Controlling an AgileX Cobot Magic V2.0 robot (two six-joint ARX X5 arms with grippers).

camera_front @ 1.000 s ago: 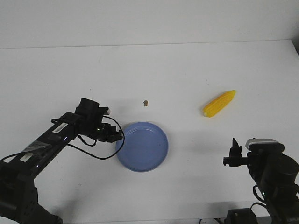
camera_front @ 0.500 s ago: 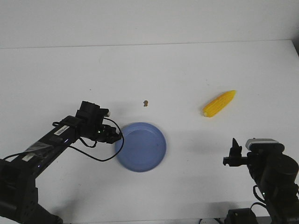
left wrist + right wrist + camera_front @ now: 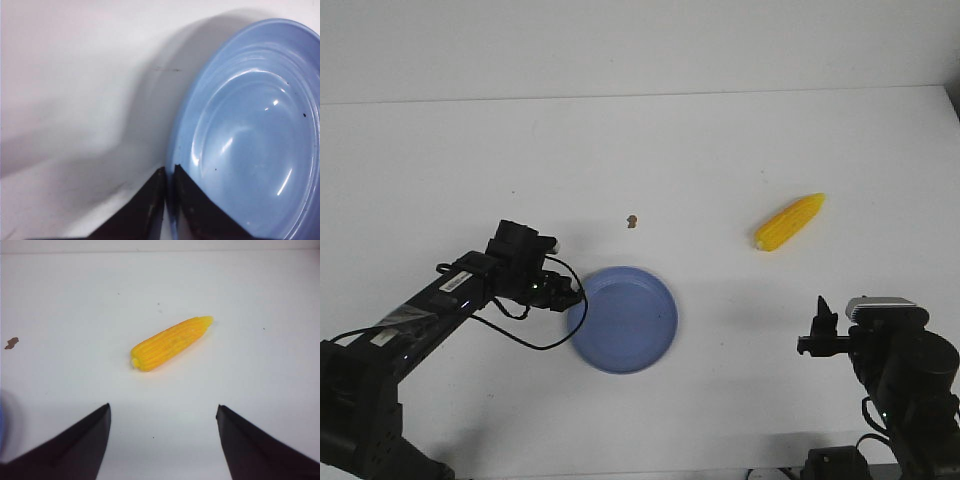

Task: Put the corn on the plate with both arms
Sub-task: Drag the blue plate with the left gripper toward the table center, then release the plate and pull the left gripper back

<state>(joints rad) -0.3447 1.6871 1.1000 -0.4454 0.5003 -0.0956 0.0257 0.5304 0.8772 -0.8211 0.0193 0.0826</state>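
The blue-lavender plate (image 3: 638,338) lies on the white table, left of centre. My left gripper (image 3: 575,296) is shut on the plate's left rim. In the left wrist view its jaws (image 3: 169,169) pinch the rim of the plate (image 3: 250,125), one finger inside and one outside. The yellow corn (image 3: 789,222) lies on the table at the right, far from the plate, its tapered end pointing back right. My right gripper (image 3: 818,330) is open and empty near the front right, well short of the corn. In the right wrist view the corn (image 3: 171,342) lies ahead of the open gripper (image 3: 164,407).
A tiny brown speck (image 3: 632,220) lies on the table behind the plate; it also shows in the right wrist view (image 3: 11,343). A black cable (image 3: 535,335) loops from the left arm beside the plate. The table's far edge meets a white wall.
My left gripper has moved down slightly, holding the plate's rim, and the plate moved a little with it. The right arm and the corn have not moved.
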